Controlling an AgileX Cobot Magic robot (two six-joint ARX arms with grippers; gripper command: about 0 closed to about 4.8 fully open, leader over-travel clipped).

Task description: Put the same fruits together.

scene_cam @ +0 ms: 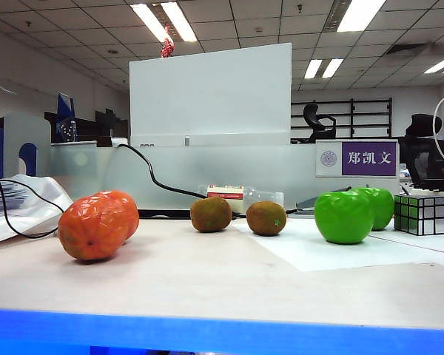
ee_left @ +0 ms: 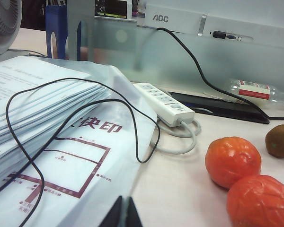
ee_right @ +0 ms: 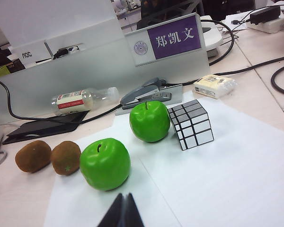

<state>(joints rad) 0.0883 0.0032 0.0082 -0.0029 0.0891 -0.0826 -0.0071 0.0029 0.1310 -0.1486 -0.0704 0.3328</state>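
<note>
On the table the fruits lie in three pairs. Two faceted oranges (scene_cam: 89,225) (scene_cam: 124,209) touch at the left, two brown kiwis (scene_cam: 211,214) (scene_cam: 266,218) sit in the middle, and two green apples (scene_cam: 344,217) (scene_cam: 381,205) are on the right. My left gripper (ee_left: 123,213) is shut and empty, hanging short of the oranges (ee_left: 233,161) (ee_left: 260,201), over the edge of a plastic-wrapped paper stack. My right gripper (ee_right: 124,210) is shut and empty, just in front of the nearer apple (ee_right: 105,163). The other apple (ee_right: 149,120) stands behind it, and both kiwis (ee_right: 33,156) (ee_right: 66,157) lie beside it.
A silver mirror cube (ee_right: 191,124) touches the far apple on white paper (ee_right: 217,170). A paper stack in plastic (ee_left: 61,156) with a black cable (ee_left: 132,127), a white power strip (ee_left: 163,104), a lying bottle (ee_right: 80,100), a stapler (ee_right: 146,94) and a name sign (ee_right: 173,38) line the back.
</note>
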